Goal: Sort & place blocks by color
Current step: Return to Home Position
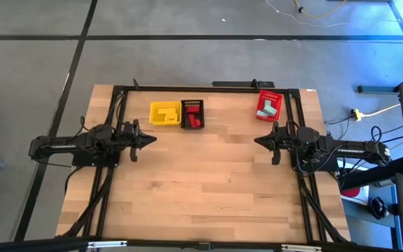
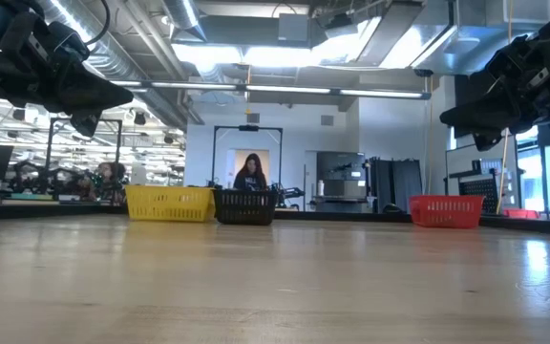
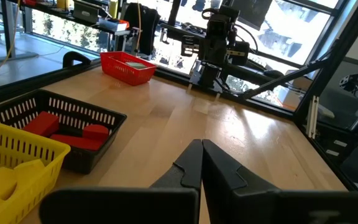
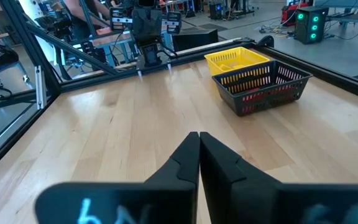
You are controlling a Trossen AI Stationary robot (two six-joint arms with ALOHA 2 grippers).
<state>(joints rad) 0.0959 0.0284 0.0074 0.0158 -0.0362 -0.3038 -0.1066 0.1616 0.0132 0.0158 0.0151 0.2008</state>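
Observation:
The blocks lie inside three baskets near the table's far edge. Yellow blocks (image 1: 164, 112) sit in the yellow basket (image 1: 154, 117), red blocks (image 1: 193, 120) in the black basket (image 1: 192, 104), and pale teal blocks (image 1: 267, 108) in the red basket (image 1: 278, 98). In the left wrist view the red blocks (image 3: 67, 132) and yellow blocks (image 3: 5, 182) show on their basket floors. My left gripper (image 1: 151, 138) hangs shut above the table's left side, empty. My right gripper (image 1: 259, 141) hangs shut above the right side, empty. Both point toward the table's middle.
A black frame runs along the table's left, far and right edges (image 1: 208, 88). The wide wooden tabletop (image 1: 201, 182) between and in front of the arms is bare wood. A person (image 2: 251, 172) stands in the room beyond the table, behind the black basket.

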